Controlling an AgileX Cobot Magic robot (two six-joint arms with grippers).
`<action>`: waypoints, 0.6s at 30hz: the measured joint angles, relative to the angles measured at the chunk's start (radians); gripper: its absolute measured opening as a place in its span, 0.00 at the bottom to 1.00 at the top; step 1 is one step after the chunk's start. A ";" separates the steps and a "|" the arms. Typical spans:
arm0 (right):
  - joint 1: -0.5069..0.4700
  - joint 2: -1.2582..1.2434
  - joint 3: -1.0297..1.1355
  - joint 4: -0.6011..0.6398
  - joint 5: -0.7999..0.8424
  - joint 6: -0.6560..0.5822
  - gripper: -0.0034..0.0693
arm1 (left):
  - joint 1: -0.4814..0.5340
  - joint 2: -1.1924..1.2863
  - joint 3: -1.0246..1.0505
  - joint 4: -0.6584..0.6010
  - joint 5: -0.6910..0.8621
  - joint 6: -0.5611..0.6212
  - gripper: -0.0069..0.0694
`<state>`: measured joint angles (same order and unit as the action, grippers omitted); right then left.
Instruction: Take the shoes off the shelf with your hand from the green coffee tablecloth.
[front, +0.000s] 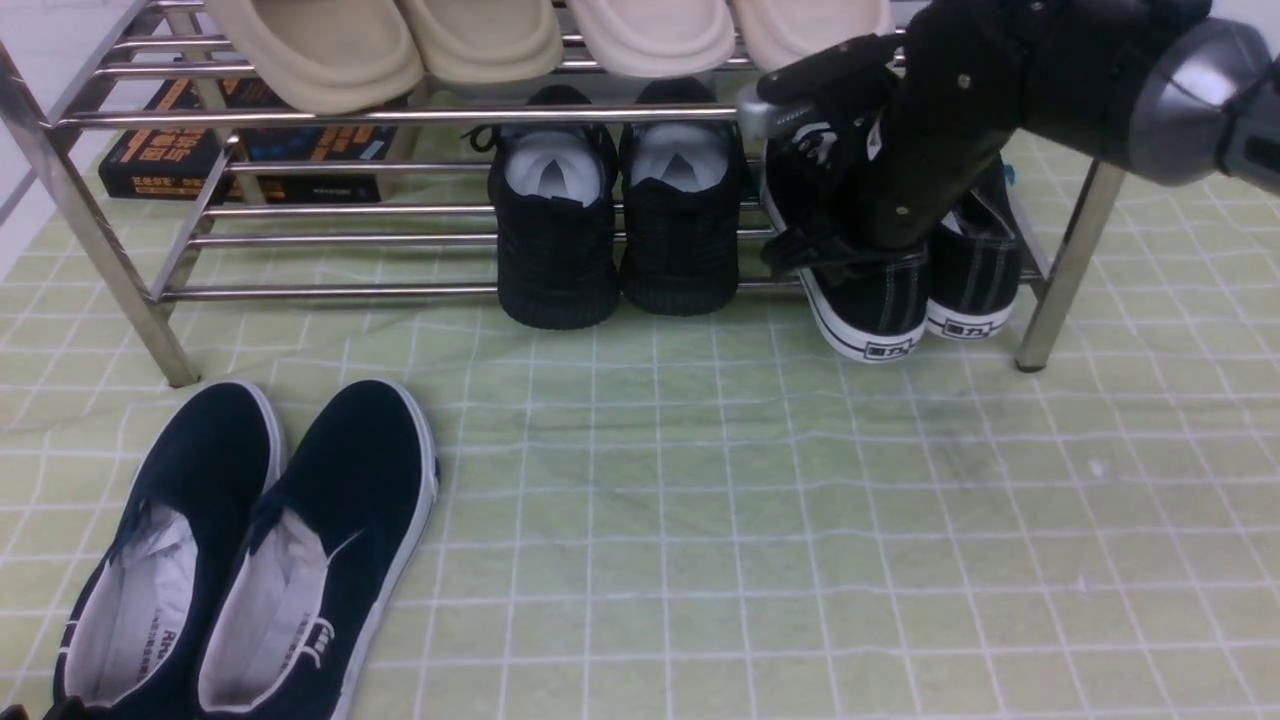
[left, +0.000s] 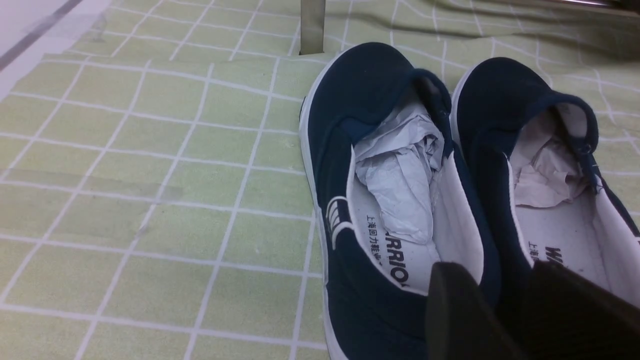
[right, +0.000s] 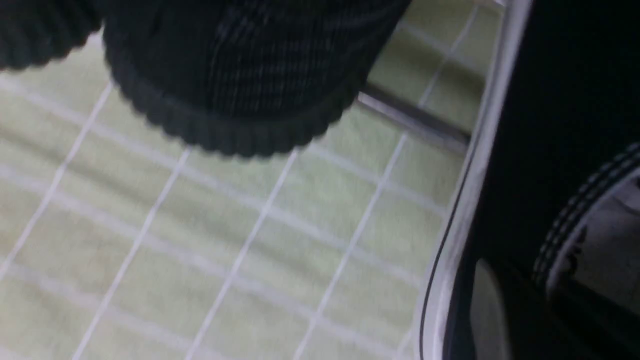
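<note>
- Front view: the right claw (front: 832, 255) was pressed together on the shoes (front: 885, 310) (the nearer arm), heels pointing toward the robot.
- The left claw (left: 500, 282), spread, was well apart.

What I see from my end: shelf (front: 400, 115) shiny steel tube, mirror-ish; tablecloth (front: 760, 520) matt green cloth, bit wrinkled; canvas sneakers (front: 885, 300) matt black canvas, smooth white rubber sole edge; knit sneakers (front: 560, 260) ribbed, rough-looking; navy slip-ons (front: 350, 460) soft matt fabric, crumpled paper (left: 400, 175) inside; slippers (front: 480, 45) smooth matt beige; arm joint (front: 1185, 90) satin grey metal.
</note>
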<state>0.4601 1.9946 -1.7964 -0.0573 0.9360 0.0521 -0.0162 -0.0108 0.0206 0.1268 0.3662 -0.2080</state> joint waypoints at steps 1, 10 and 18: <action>0.000 -0.010 -0.011 0.004 0.043 0.000 0.05 | 0.000 0.000 0.000 0.001 0.000 0.000 0.40; 0.000 -0.122 -0.081 0.072 0.262 0.000 0.05 | 0.000 0.000 0.000 0.002 0.000 0.000 0.40; 0.000 -0.230 -0.085 0.194 0.330 -0.005 0.05 | 0.000 0.000 0.000 0.005 0.000 0.000 0.40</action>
<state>0.4601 1.7650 -1.8810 0.1369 1.2663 0.0471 -0.0162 -0.0108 0.0206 0.1319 0.3665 -0.2080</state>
